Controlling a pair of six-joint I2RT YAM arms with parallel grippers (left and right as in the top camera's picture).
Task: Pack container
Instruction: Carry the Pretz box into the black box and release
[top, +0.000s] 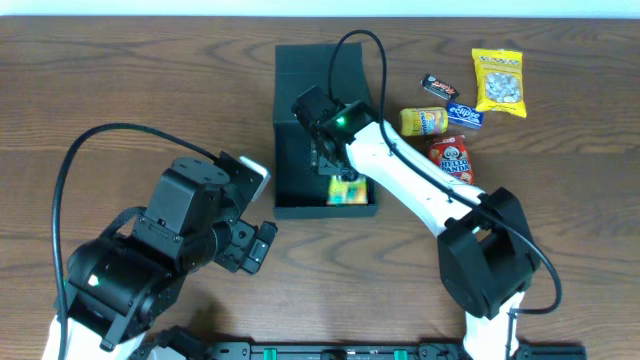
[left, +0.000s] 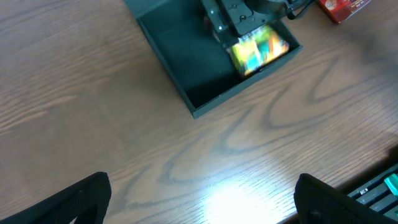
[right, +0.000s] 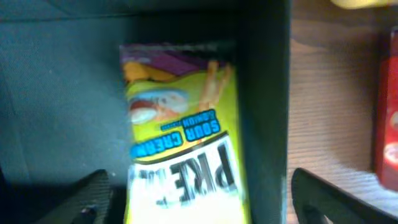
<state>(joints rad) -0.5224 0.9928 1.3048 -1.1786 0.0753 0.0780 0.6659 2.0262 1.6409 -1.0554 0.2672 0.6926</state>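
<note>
Closest to me, the left tool (left: 205, 198) hangs above bare wooden surface (top: 150, 90), just off the near left corner of the container (top: 295, 170), its fingers (left: 87, 194) spread wide with nothing between them. Past it, my right arm reaches in over the container's right side, and the right tool (right: 199, 199) stands apart too: through its wrist camera I see both fingers well clear on either side of a yellow-green sour cream and onion snack packet (right: 180, 137). That packet lies flat on the black floor of the container, close against the right wall. The container sits at the middle of the surface, its flap lid (top: 310, 70) folded open on the far side. To the right of it, out on the wood, a red packet (top: 452, 160) lies nearest, then a yellow packet (top: 424, 121) and a small blue bar (top: 465, 114), then a small dark bar (top: 437, 87), and farthest a yellow bag (top: 498, 82).
</note>
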